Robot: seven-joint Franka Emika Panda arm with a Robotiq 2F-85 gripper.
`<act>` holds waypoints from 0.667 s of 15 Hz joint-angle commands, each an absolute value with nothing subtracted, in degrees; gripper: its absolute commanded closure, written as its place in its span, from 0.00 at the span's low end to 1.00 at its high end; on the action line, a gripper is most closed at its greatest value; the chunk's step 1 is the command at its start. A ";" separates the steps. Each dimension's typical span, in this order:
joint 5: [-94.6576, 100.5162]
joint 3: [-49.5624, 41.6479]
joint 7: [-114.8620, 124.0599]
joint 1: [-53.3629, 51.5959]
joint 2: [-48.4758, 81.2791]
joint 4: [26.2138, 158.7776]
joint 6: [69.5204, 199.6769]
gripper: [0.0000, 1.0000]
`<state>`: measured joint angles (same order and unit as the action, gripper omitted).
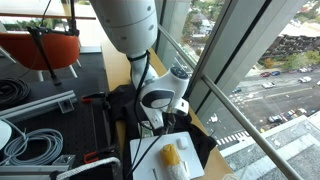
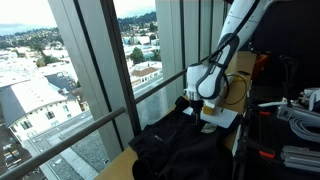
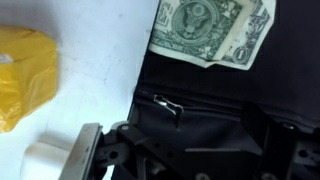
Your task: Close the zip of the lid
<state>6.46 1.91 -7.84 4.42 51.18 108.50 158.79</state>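
- The gripper [image 3: 190, 165] hangs over the black bag's lid [image 3: 220, 100], jaws spread wide and gripping nothing.
- A metal zip pull [image 3: 166, 103] lies on the lid, just right of the white board [image 3: 95, 50].
- A yellow object [image 3: 25, 75] sits on the board.
- A dollar bill [image 3: 210, 30] lies on the lid.

Yellow object [image 3: 25, 75] on white board [image 3: 100, 60], dollar bill [image 3: 212, 30], orange chair [image 1: 40, 48], coiled cables [image 1: 30, 140]

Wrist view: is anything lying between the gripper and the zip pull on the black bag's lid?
Nothing visible does. The zip pull sits on the bare black lid just ahead of the gripper. The banknotes lie beyond it, and the yellow object is off to the side.
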 commanded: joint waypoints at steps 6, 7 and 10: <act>6.36 0.41 -7.18 2.91 49.08 109.90 158.78 0.44; 6.36 0.33 -7.18 2.87 49.07 110.00 158.81 0.53; 6.42 0.14 -7.03 2.51 49.26 110.04 158.81 0.74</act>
